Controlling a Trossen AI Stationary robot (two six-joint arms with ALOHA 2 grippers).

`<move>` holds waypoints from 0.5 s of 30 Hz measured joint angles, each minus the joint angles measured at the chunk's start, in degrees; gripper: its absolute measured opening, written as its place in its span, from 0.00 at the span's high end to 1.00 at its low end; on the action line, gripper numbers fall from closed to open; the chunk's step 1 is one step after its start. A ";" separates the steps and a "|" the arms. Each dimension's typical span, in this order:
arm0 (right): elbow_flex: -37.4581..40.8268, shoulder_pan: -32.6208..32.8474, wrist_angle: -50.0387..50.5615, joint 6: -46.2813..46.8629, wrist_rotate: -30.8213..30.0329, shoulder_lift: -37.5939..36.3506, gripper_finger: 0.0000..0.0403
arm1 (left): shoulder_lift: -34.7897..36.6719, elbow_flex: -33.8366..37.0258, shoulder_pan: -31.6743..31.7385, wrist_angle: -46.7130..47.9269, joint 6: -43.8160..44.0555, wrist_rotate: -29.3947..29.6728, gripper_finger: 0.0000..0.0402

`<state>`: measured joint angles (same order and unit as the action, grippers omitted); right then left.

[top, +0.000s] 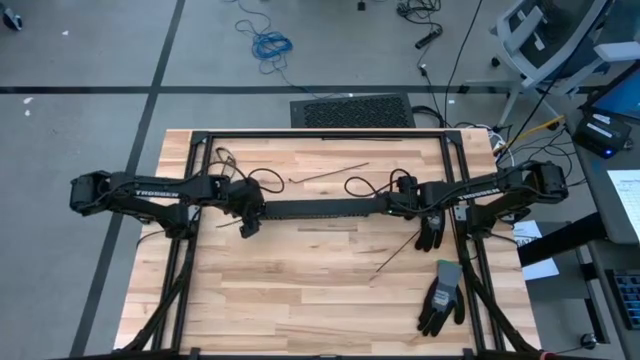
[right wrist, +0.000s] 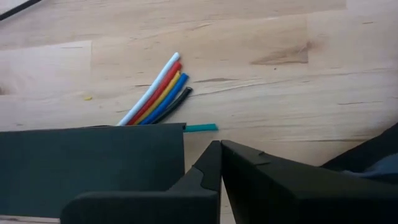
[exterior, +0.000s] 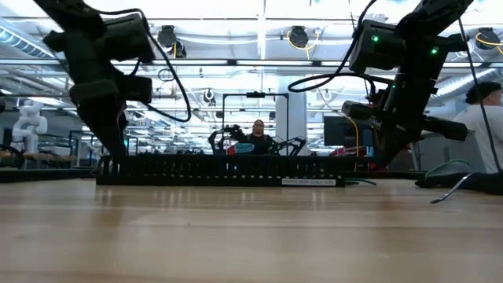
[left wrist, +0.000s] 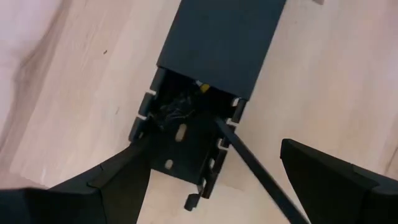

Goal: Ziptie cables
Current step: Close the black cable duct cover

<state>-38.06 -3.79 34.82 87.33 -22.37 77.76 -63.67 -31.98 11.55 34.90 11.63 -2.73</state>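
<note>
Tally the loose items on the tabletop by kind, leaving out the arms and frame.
Black slotted cable duct: 1
Work gloves: 2
Loose zip ties: 3
Coloured cable bundle: 1
Total: 7

cables (right wrist: 158,93) partly hidden inside black duct (right wrist: 93,158)

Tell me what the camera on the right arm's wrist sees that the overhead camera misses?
Only the wrist view shows the cables: coloured wire ends poking out from a long black channel, past that arm's shut fingers. Only the overhead view shows the left arm's fingers at the channel's other end. Both show the wooden table and the channel.
</note>
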 joint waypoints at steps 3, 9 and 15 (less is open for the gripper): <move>0.00 0.00 -0.11 0.00 0.00 0.00 1.00 | 0.33 -3.25 -0.85 3.78 -0.27 -0.56 0.13; 0.00 0.00 -0.19 0.00 -0.02 0.00 1.00 | 0.19 -5.83 -1.46 5.08 -3.40 -0.14 0.13; 0.00 0.00 -0.32 0.00 -0.24 0.00 1.00 | -2.93 -5.80 -1.20 4.87 -2.92 4.72 0.13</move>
<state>-38.06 -3.79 34.50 87.33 -22.61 77.76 -66.61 -37.78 10.35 39.77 8.70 1.99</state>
